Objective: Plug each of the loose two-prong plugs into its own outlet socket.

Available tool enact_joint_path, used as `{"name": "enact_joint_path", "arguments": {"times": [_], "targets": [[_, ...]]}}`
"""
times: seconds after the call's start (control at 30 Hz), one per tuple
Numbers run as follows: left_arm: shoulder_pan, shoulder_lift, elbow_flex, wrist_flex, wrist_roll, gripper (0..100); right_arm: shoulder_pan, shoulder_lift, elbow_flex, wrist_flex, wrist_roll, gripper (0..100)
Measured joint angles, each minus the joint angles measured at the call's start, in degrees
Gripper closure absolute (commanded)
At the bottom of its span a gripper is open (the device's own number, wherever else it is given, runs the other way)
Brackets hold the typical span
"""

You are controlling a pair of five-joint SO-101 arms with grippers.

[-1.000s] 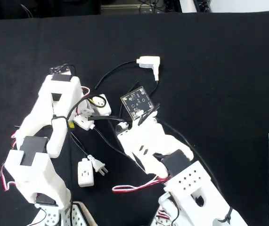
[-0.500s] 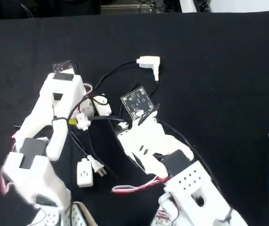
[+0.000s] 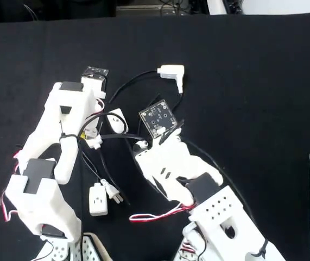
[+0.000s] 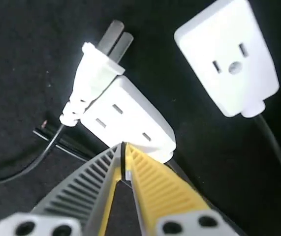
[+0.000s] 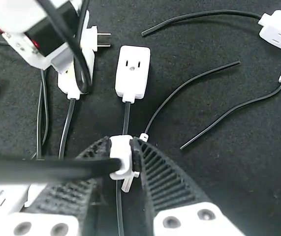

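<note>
Starting from the near edge, a loose plug [image 3: 114, 193] lay just beside a small socket [image 3: 97, 199], around 7 o'clock on the black worktop [image 3: 252, 81]. The right gripper [image 5: 123, 147] was clamped on a white plug [image 5: 120, 163]. The left gripper [image 4: 122, 149] was pinched closed, with its tips against a flat socket [image 4: 130, 116] and a pronged plug [image 4: 93, 73] alongside. The far socket [image 3: 171, 71] sat at 12 o'clock.

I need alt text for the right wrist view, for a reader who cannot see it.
The right claw is shut on a white plug. Ahead of it, a white outlet socket lies face up on the black table.
</note>
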Motion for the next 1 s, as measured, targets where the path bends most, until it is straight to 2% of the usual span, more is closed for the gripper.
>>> {"name": "enact_joint_path", "arguments": {"times": [0.1, 0.33, 0.47, 0.6, 0.83, 1.0], "targets": [[0.00, 0.35, -2.37, 3.08, -0.18, 97, 0.00, 0.00, 0.00, 0.00, 0.00, 98.7], [0.26, 0.44, -14.24, 15.82, -0.18, 97, 0.00, 0.00, 0.00, 0.00, 0.00, 98.7], [0.26, 0.44, -18.64, 19.78, 1.85, 88, 0.00, 0.00, 0.00, 0.00, 0.00, 98.7], [-0.09, 0.44, -19.78, 20.75, 7.47, 82, 0.00, 0.00, 0.00, 0.00, 0.00, 98.7], [-4.92, 0.44, -20.92, 20.84, 23.30, 76, 0.00, 0.00, 0.00, 0.00, 0.00, 98.7], [-5.80, 0.44, -18.90, 20.66, 26.73, 75, 0.00, 0.00, 0.00, 0.00, 0.00, 98.7]]}}
